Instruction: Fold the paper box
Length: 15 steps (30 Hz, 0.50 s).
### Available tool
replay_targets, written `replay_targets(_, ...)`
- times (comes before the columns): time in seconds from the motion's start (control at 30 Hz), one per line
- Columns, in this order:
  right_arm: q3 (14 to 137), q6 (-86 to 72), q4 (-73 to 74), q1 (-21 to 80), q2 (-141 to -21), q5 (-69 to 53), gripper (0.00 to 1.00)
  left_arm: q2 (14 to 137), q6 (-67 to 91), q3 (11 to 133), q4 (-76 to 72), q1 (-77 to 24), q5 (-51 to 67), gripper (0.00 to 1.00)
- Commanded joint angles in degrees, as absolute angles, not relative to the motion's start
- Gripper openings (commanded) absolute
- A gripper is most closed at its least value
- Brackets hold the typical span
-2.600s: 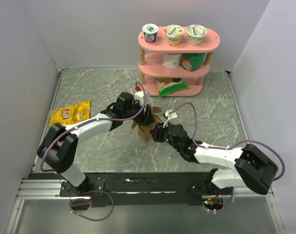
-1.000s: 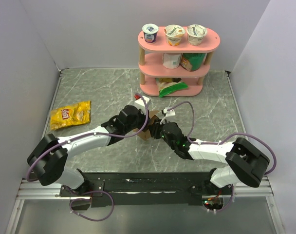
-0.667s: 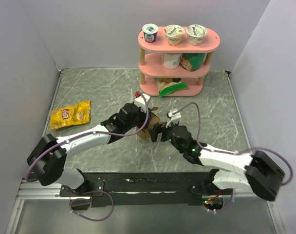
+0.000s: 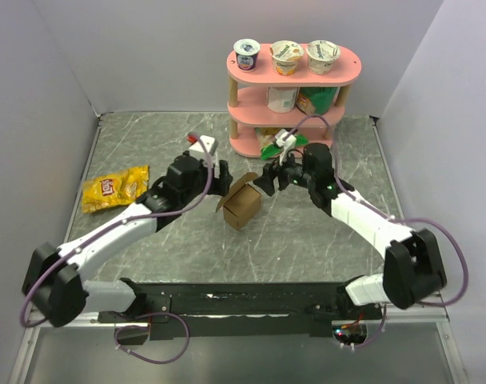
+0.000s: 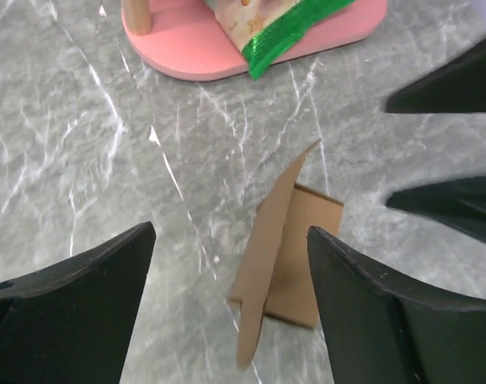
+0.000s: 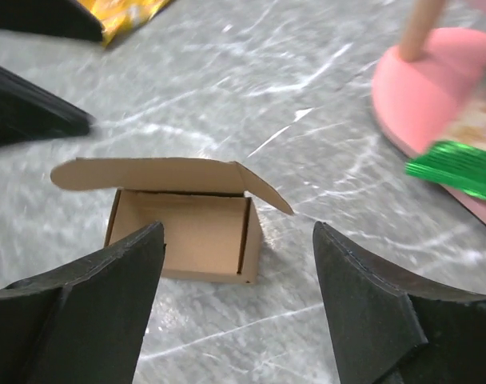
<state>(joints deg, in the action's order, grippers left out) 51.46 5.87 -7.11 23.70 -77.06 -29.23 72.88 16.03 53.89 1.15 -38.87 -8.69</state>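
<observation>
The box (image 4: 243,210) sits on the worktop (image 4: 147,144), lid up. Left end effector (image 4: 225,180) at its 11 o'clock and right end effector (image 4: 267,181) at 1 o'clock hang released.

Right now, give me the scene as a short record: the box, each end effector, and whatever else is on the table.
paper box: formed, resting on the table, near centre
lid: open, standing up
left end effector: open, not touching the box
right end effector: open, not touching the box
yellow snack bag: table's left side
pink shelf: at the back, cups on top
task status: lid not yet closed
</observation>
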Motion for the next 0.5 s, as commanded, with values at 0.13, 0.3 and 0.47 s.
replay_targets(0.13,62.13,17.05,-0.26,21.62,-86.83,-42.44,0.77,62.85,26.89,45.45,8.0,-37.09,3.15,0.77)
replay_targets(0.3,63.89,17.67,-0.35,21.53,-90.7,-43.07,0.73,63.28,29.88,43.24,8.7,-37.09,5.97,0.74)
replay_targets(0.47,64.95,18.19,-0.44,21.53,-93.25,-42.28,0.66,66.26,30.24,42.89,5.98,-37.09,7.47,0.65)
